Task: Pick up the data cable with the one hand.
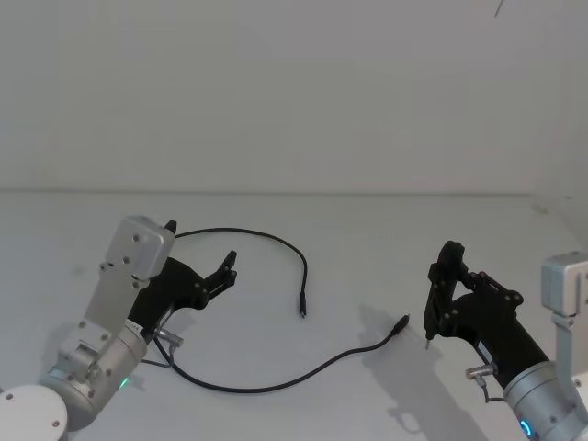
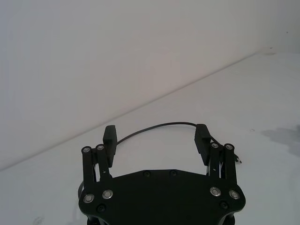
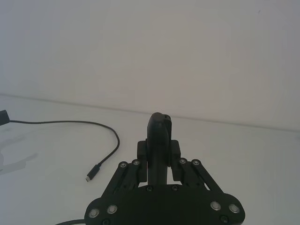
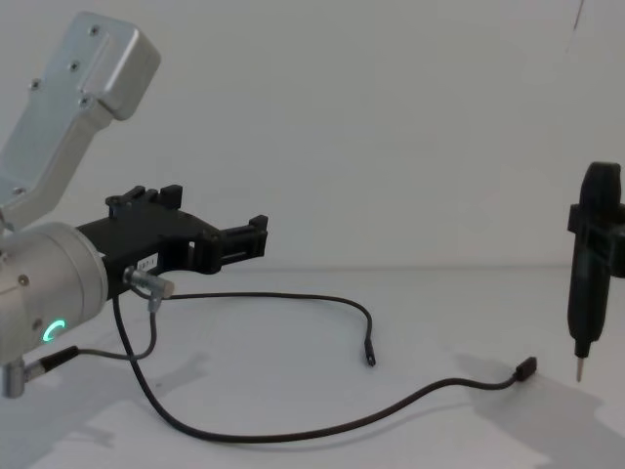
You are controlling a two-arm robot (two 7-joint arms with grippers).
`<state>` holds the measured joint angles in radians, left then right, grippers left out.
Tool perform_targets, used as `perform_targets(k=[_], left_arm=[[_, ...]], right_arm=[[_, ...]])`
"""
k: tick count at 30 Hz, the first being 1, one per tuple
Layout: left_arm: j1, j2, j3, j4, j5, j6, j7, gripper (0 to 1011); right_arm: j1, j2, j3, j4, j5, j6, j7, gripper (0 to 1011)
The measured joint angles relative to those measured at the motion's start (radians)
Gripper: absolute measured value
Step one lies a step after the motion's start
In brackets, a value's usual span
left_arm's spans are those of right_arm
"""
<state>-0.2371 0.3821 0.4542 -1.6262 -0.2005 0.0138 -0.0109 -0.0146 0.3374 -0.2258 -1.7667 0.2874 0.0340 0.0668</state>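
The data cable [image 1: 276, 384] is a thin black cord lying in loops on the white table. One plug [image 1: 301, 310] rests mid-table and the other plug [image 1: 401, 323] lies further right. My left gripper [image 1: 230, 266] hovers open above the cable's left loop, holding nothing. In the left wrist view the cable [image 2: 159, 125] arcs on the table beyond the open left gripper [image 2: 156, 138]. From the chest, the left gripper [image 4: 256, 234] is raised clear above the cable [image 4: 293, 430]. My right gripper [image 1: 447, 266] is shut on a black pen-like tool [image 1: 432, 317], just right of the nearer plug.
The pen tool's metal tip [image 4: 578, 371] points down close to the table, right of the cable plug [image 4: 525, 368]. A short grey lead [image 1: 163, 338] with a silver plug hangs at my left wrist. A white wall [image 1: 294, 92] backs the table.
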Motion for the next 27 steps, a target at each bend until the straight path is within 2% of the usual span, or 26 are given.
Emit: perform_targets(k=[18, 27], left_arm=[[0.0, 0.001, 0.0, 0.0, 0.0, 0.001, -0.005, 1001], [-0.003, 0.027, 0.004, -0.026, -0.016, 0.016, -0.069, 1001]], right_arm=[[0.0, 0.0, 0.0, 0.0, 0.0, 0.0, 0.0, 279], [0.0, 0.0, 0.0, 0.0, 0.0, 0.0, 0.0, 279]])
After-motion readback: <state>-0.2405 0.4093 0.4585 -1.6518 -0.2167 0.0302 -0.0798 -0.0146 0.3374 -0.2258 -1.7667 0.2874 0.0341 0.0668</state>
